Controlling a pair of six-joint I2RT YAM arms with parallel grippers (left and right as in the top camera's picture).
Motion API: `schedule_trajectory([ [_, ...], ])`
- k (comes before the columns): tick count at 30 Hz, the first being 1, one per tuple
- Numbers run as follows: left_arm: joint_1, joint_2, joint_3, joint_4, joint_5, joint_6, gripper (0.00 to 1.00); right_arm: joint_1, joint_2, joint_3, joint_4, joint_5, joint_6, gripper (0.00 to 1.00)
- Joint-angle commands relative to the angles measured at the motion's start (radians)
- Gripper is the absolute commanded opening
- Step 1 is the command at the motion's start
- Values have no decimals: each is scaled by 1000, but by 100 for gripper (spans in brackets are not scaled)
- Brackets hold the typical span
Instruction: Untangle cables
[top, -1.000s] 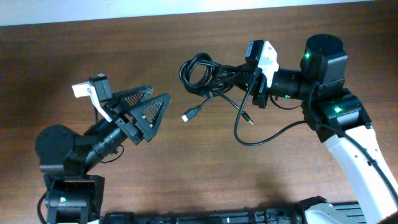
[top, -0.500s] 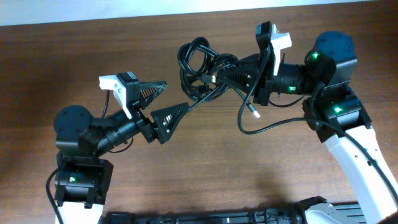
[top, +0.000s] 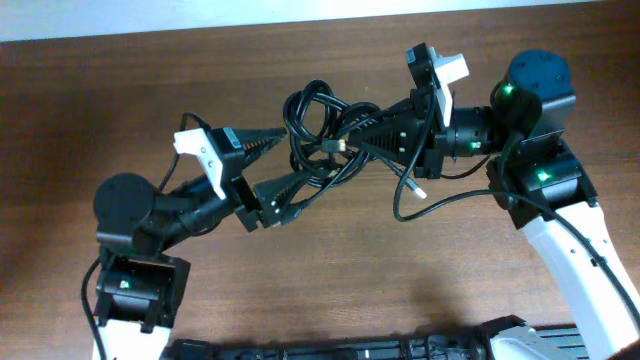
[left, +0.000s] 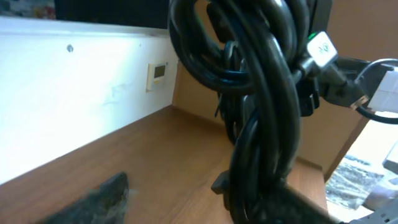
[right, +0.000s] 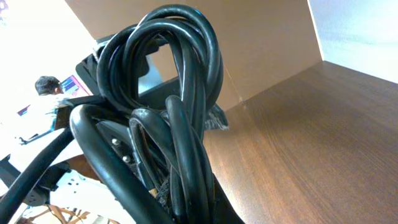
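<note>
Black right fingers (top: 390, 130) are pressed together on the tangled cables (top: 318, 122), holding the knot over the middle of the brown wooden worktop (top: 180, 70); the left fingers (top: 255, 141) stand apart on either side of the bundle's nearer loops, and whether they pinch it I cannot tell; a loose cord ending in a white-tipped plug (top: 420, 191) droops below the right fingers.

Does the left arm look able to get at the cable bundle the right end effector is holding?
Probably yes. The left end effector sits at the cables, fingers spread on either side of the lower loops, those loops between. The right end effector grips the far side only.
</note>
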Motion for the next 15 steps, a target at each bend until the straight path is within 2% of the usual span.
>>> schedule_trajectory([
  [1,-5,48,13,31,-21,9,10,6,-16,21,7,-60,16,4],
  [2,-5,60,13,44,-55,-57,0,6,-16,21,7,-62,15,4],
  [6,-5,66,13,17,-177,-256,0,5,-16,21,35,-39,15,4],
  [10,-4,66,13,-145,-365,-450,0,5,-16,21,82,-12,15,4],
  [13,-5,66,13,-146,-360,-478,0,4,-16,21,82,34,14,4],
  [15,-4,65,13,-192,-361,-633,0,4,-16,21,82,98,9,4],
])
